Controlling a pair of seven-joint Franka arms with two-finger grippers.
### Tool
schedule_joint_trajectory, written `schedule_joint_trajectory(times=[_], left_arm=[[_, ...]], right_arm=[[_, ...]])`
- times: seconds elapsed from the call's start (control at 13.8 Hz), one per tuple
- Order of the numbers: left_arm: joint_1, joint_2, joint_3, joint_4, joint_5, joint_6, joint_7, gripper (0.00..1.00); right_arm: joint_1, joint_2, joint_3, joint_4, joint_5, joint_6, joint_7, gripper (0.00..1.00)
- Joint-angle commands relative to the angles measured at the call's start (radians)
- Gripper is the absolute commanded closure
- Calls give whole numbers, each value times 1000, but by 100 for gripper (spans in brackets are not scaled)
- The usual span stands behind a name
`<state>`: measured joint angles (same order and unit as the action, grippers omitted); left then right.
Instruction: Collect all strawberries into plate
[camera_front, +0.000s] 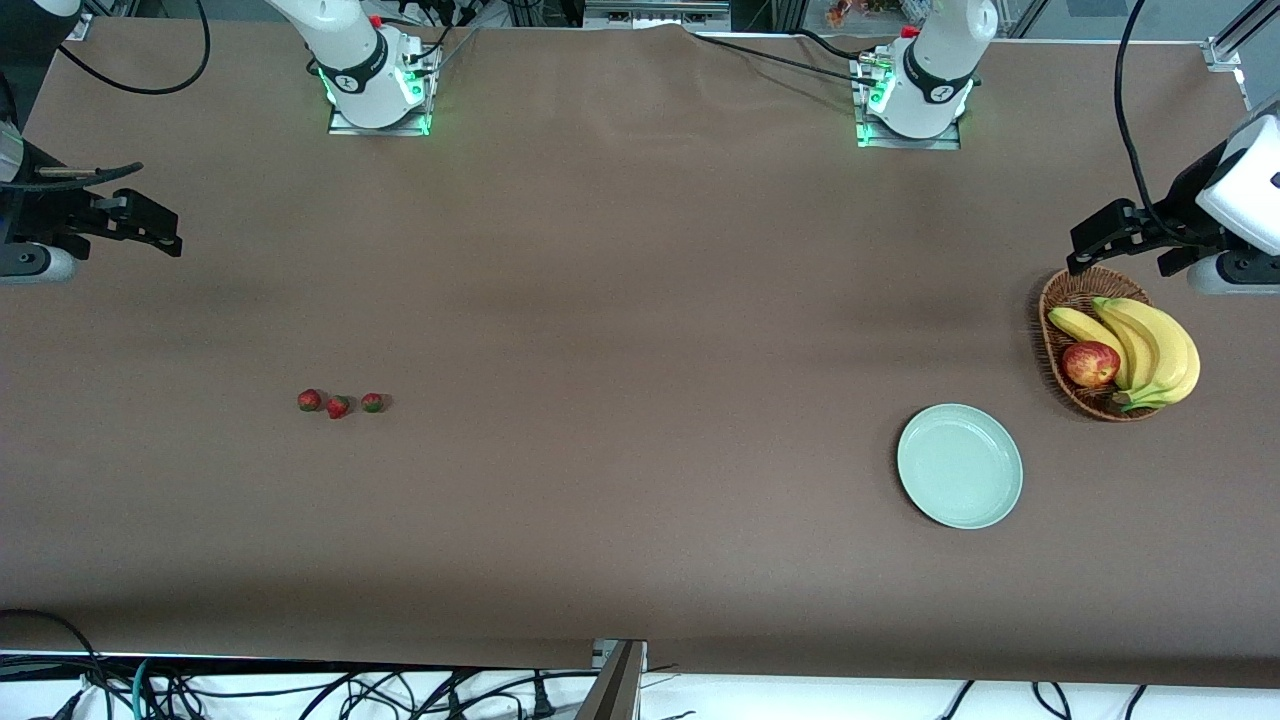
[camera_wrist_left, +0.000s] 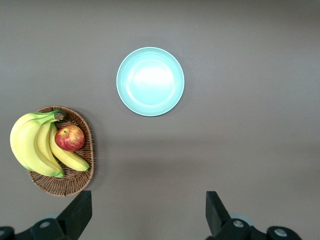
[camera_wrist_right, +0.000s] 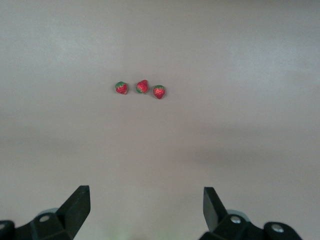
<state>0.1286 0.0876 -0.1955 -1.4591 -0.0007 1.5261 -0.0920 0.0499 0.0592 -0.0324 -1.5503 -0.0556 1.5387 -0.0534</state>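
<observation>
Strawberries lying loose; plate sitting bare.

Glossy round mint plate (camera_front: 960, 466) is resting nearest the camera; three strawberries (camera_front: 339, 403) are lying in a row toward the right arm's end. Woven basket (camera_front: 1068, 300) is holding bananas (camera_front: 1150, 350) and apple (camera_front: 1090, 364). Left gripper (camera_front: 1125, 240) and right gripper (camera_front: 140, 222) are hovering, fingers wide. No legible writing.

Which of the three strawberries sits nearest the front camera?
The middle strawberry of the row. It lies slightly nearer the front camera than the end strawberry toward the plate and the end strawberry toward the right arm's end.
</observation>
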Motion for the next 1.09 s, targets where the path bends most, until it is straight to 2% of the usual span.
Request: schedule_joint_trajectory(times=[0.0,0.58,1.02], left_arm=[[2,15,-1,36,2,-11,8,0],[2,15,-2,36,2,-11,8,0],[0,15,-2,37,2,-11,8,0]], right_arm=[[2,16,-1,35,3,-23,-2,0],[4,18,-1,39,5,-17,4,0],[37,74,0,36,0,6,7,0]])
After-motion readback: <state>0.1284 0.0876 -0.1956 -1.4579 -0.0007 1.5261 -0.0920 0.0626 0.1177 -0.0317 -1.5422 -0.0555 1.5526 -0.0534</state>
